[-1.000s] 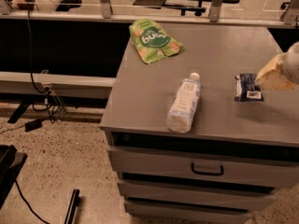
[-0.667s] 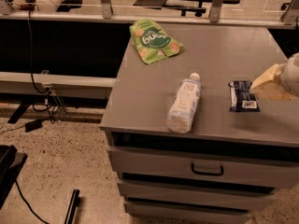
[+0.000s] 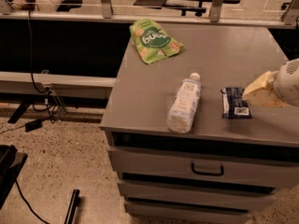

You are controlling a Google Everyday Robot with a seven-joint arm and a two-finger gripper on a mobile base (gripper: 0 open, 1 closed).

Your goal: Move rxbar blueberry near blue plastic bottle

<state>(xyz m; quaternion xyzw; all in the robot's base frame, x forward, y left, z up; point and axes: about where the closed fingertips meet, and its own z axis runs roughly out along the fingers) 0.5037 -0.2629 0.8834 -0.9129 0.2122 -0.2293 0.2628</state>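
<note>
Your rxbar blueberry (image 3: 236, 102) is held just above counter (image 3: 224, 50) near front edge, just right of blue plastic bottle (image 3: 184, 104), small gap between. Gripper (image 3: 258, 92) at bar's right end; closed. Bar likely light, thin, slick foil wrapper. Bottle on its side, clear round plastic, may roll if nudged

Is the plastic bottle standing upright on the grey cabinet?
No, the blue plastic bottle lies on its side, left of the rxbar blueberry, with the gripper at the bar's right end.
</note>
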